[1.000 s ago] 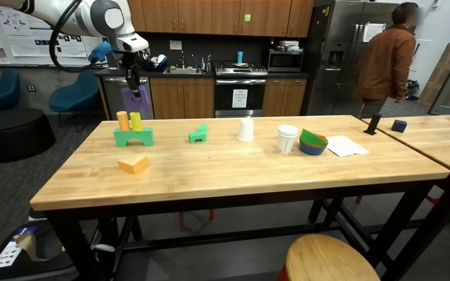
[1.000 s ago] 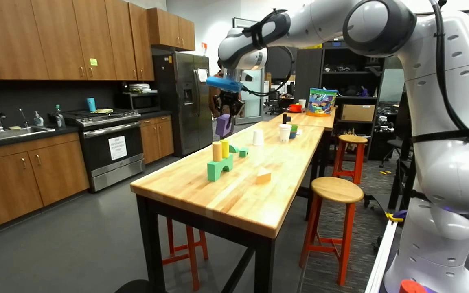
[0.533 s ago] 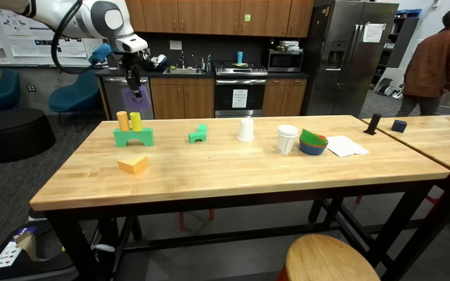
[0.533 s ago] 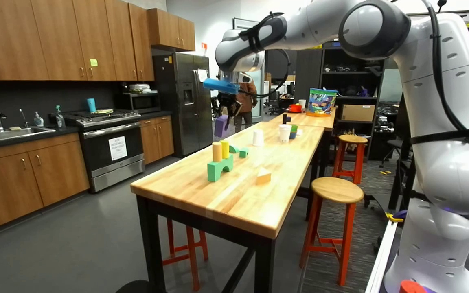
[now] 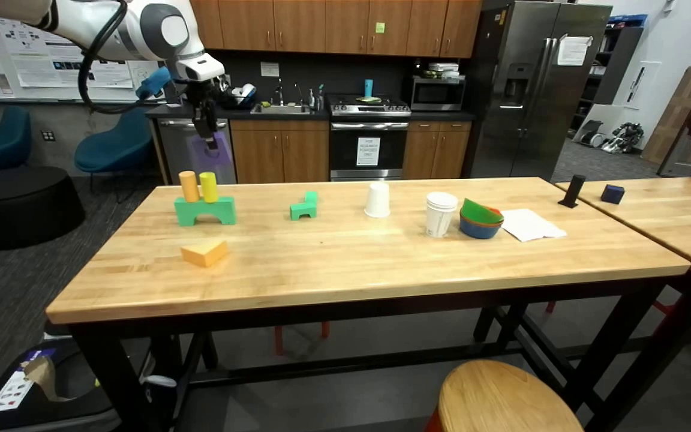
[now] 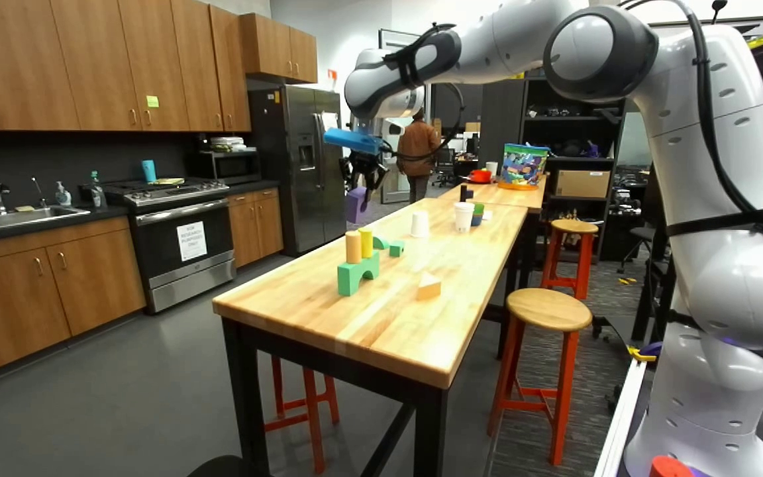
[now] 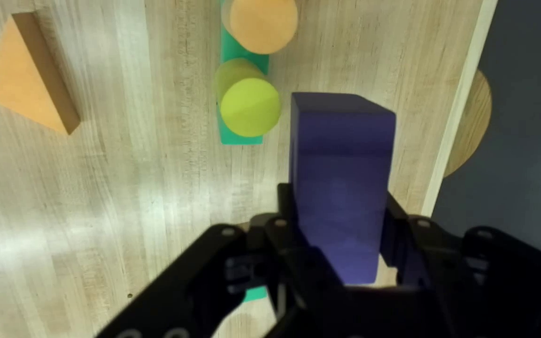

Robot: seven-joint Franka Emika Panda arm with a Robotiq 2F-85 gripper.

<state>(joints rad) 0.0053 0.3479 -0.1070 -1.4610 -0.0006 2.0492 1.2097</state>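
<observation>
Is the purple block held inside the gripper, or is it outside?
Inside the gripper: the wrist view shows the purple block held between the fingers, one on each side.

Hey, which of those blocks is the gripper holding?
The purple block, clamped in the gripper; the yellow cylinder, orange cylinder, orange wedge and green arch are all outside its grip.

On the oven door [image 5: 344, 148], below its top edge, I read a white sign [image 5: 368, 151]: "FOR RESEARCH PURPOSES ONLY".
</observation>
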